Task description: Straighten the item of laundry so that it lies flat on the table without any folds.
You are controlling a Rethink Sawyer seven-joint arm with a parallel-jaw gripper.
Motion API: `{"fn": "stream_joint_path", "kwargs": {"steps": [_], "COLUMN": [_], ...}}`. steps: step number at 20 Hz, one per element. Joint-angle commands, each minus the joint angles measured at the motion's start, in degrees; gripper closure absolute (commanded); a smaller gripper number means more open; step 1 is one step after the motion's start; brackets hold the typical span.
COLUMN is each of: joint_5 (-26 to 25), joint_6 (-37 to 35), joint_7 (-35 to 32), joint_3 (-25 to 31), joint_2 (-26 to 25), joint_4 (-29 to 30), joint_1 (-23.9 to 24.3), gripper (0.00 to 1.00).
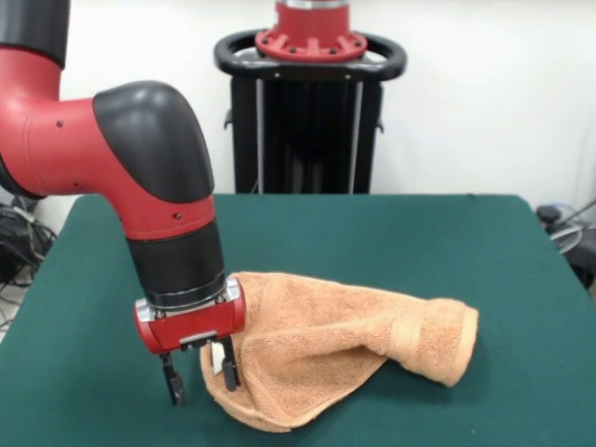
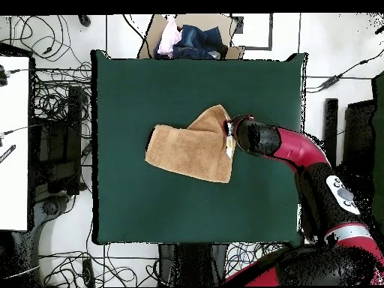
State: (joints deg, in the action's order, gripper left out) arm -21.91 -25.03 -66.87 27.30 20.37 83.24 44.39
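Fuzzy looped terry-cloth towel (image 1: 335, 345), matt felt-like green table (image 1: 84, 372), glossy red plastic arm shell (image 1: 56, 140)

you won't find any readable text here: the small white label (image 1: 216, 358) on the towel (image 1: 345, 340) shows no legible print, and nothing else carries writing.

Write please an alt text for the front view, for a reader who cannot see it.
A rumpled orange-tan towel lies folded over itself on a dark green table. At one end of it a red and black robot arm holds its open pincer, one finger at the cloth's edge beside a small white label.
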Motion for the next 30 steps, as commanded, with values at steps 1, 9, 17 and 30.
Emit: {"fn": "stream_joint_path", "kwargs": {"steps": [1, 9, 17, 30], "joint_5": [-0.1, 1.7, 2.8, 7.0], "joint_6": [-1.0, -1.8, 1.0, 13.3], "joint_7": [-7.6, -11.4, -15.8, -22.9], "joint_3": [-3.3, -3.8, -6.0, -11.7], "joint_2": [0.1, 6.7, 10.6, 6.0], "joint_4": [-0.5, 8.6, 16.1, 18.1], "joint_1": [-2.0, -1.6, -2.0, -7.7], "gripper": [0.00, 0.00, 0.00, 0.00]}}
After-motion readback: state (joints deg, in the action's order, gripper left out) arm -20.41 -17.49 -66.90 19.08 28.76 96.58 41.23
